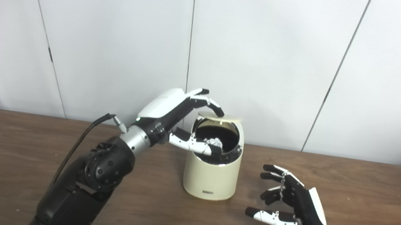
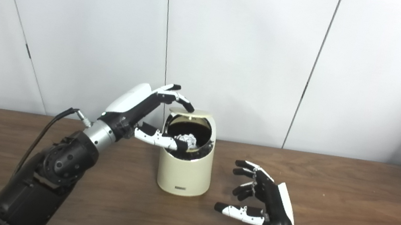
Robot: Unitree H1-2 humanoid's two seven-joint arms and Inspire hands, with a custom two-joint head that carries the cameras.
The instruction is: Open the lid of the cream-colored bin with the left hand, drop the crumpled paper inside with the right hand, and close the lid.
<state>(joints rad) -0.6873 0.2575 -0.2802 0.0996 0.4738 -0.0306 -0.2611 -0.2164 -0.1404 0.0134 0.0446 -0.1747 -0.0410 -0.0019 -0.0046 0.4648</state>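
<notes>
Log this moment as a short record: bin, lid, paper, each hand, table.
bin: cream, upright on the table, between the two hands
lid: raised, opening exposed
paper: crumpled ball inside the bin
left hand: at the bin's top, fingers on the lid's edge, thumb at the rim
right hand: open, holding nothing, right of the bin and clear of it
table: brown wood
step left: close the lid
</notes>
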